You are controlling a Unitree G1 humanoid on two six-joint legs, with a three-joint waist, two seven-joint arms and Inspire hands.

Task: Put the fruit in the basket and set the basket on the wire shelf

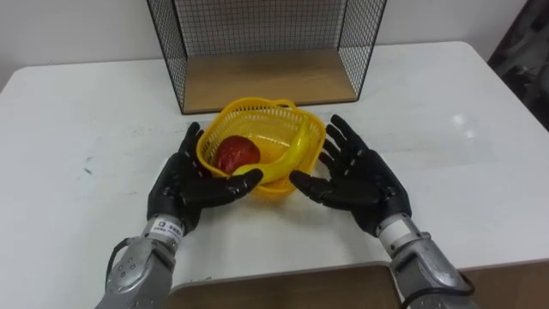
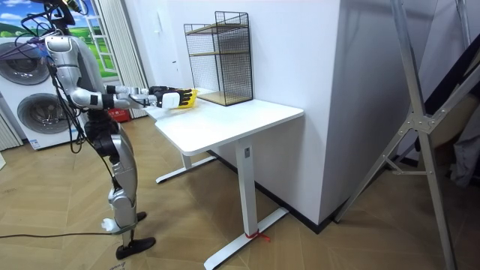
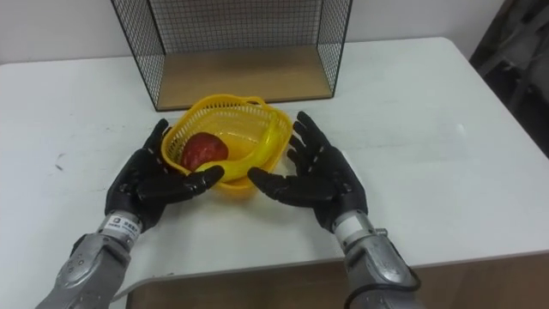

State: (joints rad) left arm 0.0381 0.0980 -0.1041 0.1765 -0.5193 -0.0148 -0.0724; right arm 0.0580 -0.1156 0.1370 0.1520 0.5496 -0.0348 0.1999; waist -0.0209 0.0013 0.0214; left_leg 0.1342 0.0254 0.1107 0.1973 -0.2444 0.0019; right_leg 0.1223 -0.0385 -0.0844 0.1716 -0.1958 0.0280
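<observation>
Left hand (image 1: 183, 187) and right hand (image 1: 358, 182) both open, palms inward, flanking basket (image 1: 257, 105), touching or just beside its walls; likely placed to cup and lift it. Between them, inside: red fruit (image 1: 236, 153), banana (image 1: 290, 157). Beyond fingertips on table (image 1: 77, 112): shelf (image 1: 266, 77), open front facing hands

Pretty plain room, nothing fancy. White table (image 2: 247, 120) on white legs, pushed right up against a white wall (image 2: 300, 45). Wood floor (image 2: 315, 247) laid in a zigzag pattern, warm brown. Two washing machines (image 2: 34, 112) stacked way over at the room view's left, with a pale curtain (image 2: 124, 37) hanging near them. Grey metal frame (image 2: 420, 127) standing at the room view's right, up close. Bright, even light all round.
</observation>
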